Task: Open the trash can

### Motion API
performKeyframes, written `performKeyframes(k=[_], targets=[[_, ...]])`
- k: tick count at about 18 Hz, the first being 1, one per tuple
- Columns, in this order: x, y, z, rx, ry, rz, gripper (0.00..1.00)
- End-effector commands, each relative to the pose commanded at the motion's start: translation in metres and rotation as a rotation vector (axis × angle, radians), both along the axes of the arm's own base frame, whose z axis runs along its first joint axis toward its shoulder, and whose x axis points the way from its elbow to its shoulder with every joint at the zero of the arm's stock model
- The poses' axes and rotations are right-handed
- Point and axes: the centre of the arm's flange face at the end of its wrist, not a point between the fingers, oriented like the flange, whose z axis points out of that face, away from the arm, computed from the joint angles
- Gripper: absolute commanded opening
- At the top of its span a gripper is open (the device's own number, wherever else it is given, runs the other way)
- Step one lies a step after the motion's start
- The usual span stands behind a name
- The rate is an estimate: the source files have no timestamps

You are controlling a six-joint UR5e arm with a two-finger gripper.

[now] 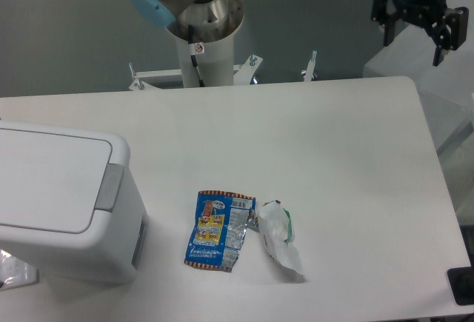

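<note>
The trash can (63,203) is a large boxy white bin at the table's left front, its flat lid down and a gray push tab (110,186) on its right side. My gripper (412,49) hangs high at the upper right, beyond the table's far right corner, far from the can. Its two black fingers (388,27) are spread apart with nothing between them.
A blue snack wrapper (216,229) lies flat near the front middle of the white table (318,144), and a crumpled white wrapper (279,237) lies just right of it. The arm's base column (201,37) stands behind the far edge.
</note>
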Motion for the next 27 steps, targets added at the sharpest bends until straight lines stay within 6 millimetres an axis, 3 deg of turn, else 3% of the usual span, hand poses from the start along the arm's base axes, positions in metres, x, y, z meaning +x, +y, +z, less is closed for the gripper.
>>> performKeyframes(k=[4,13,17,21,23,27], targets=[[0.002,0.011,-0.001,0.002,0.003,-0.02,1.0],[0.001,0.015,0.001,0.017,0.034,-0.024,1.0],[0.006,0.035,-0.006,0.04,0.011,0.03,1.0],[-0.003,0.05,-0.029,0.031,-0.027,0.021,1.0],[0.001,0.072,-0.037,0.03,-0.045,-0.005,1.0],[0.029,0.116,-0.01,0.126,-0.054,0.116,1.0]])
